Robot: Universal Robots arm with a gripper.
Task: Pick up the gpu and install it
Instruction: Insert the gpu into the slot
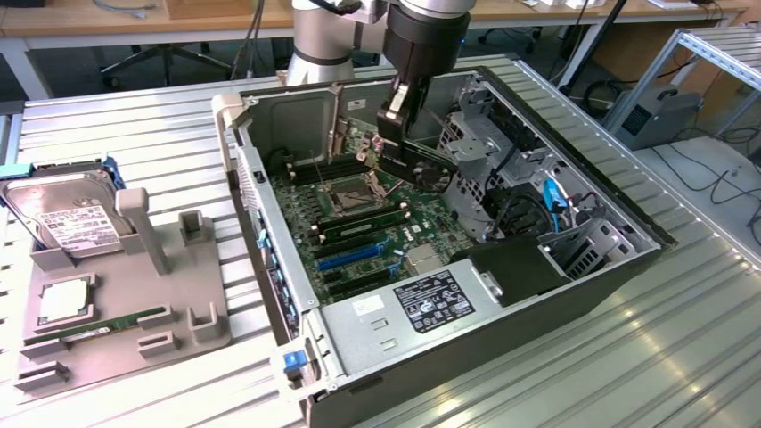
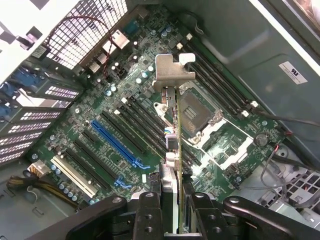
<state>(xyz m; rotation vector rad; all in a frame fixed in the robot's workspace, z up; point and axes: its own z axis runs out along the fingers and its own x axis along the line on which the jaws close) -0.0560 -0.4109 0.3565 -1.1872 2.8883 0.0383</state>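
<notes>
Labels on the power supply (image 1: 371,326) and hard drive (image 1: 66,216) are unreadable.

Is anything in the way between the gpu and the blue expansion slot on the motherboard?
Nothing visible. The gripper holds the gpu above the motherboard, and the blue slot lies bare, with open air between them.

- The gpu (image 2: 176,125) shows edge-on in the wrist view, and its held end is hidden between the jaws.
- The arm (image 1: 327,36) is cut off by the exterior view's top edge.
- The print on the power supply label (image 1: 433,301) is too small to read.
</notes>
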